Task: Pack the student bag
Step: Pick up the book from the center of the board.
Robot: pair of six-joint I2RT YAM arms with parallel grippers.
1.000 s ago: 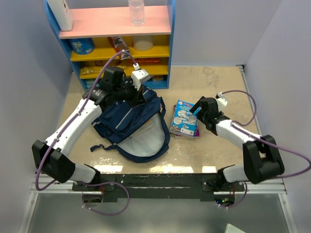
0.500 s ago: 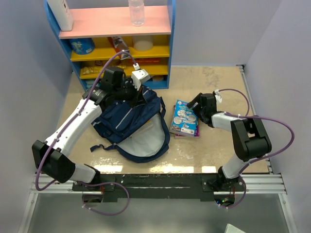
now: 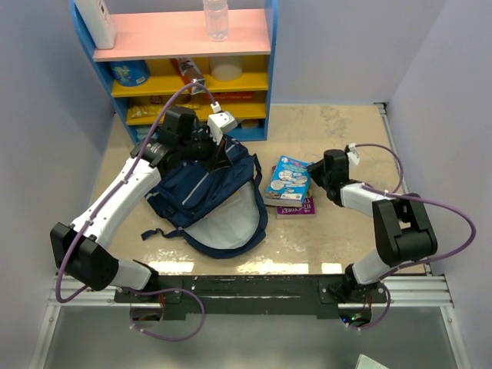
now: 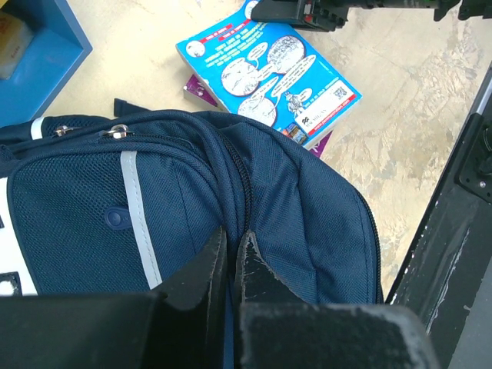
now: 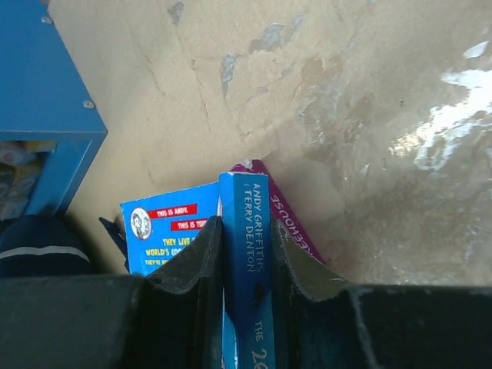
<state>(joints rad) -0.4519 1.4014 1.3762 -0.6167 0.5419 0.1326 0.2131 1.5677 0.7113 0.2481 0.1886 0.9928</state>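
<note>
The student bag (image 3: 198,191), navy with light-grey stripes, lies at centre left with its main compartment open and the pale lining (image 3: 231,223) showing. My left gripper (image 3: 222,157) is shut on a fold of the student bag (image 4: 307,207) beside the zip, its fingertips (image 4: 219,246) pinching the fabric. To the right of the bag, my right gripper (image 3: 314,172) is shut on the spine of a blue book (image 5: 246,254). The blue book (image 3: 287,181) is tilted up off a purple book (image 3: 297,207) that lies under it.
A blue shelf unit (image 3: 184,69) with pink and yellow shelves stands at the back, just behind the bag. It holds a bottle (image 3: 216,19), a white container (image 3: 96,21) and snack packs. The metal rail (image 3: 254,288) runs along the near edge.
My right gripper has shut on the blue book's spine. The book has tipped up and shifted, uncovering more of the purple book. The left arm and bag have not moved.
</note>
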